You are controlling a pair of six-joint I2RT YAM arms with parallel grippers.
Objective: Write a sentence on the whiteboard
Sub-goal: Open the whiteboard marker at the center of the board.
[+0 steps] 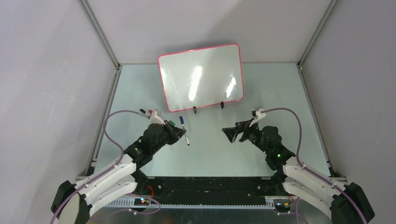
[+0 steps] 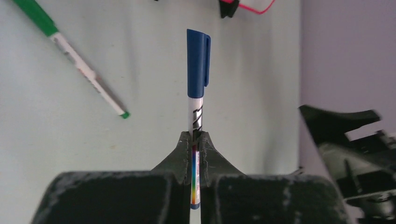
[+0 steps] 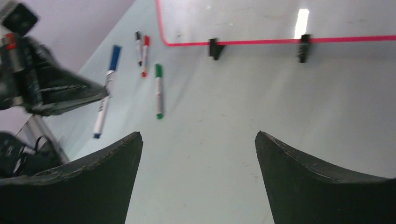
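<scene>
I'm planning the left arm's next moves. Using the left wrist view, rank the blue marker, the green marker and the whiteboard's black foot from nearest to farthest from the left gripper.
1. Blue marker: pinched in the left gripper, dead centre.
2. Green marker: lying loose, off to the left.
3. Whiteboard foot: at the top edge, farthest.

Bare table [image 1: 210, 156] stretches between the left end effector [image 2: 196, 137], gripping a blue marker [image 2: 198, 70], and the right end effector [image 3: 198, 135], up to the whiteboard [image 1: 201, 77], which blocks the back on two black clip feet [image 3: 214, 48]. On the left, a green marker [image 3: 159, 91], a red marker [image 3: 145, 53] and a black marker [image 3: 138, 44] lie loose near the board's corner. Grey walls [image 1: 46, 93] close both sides.
</scene>
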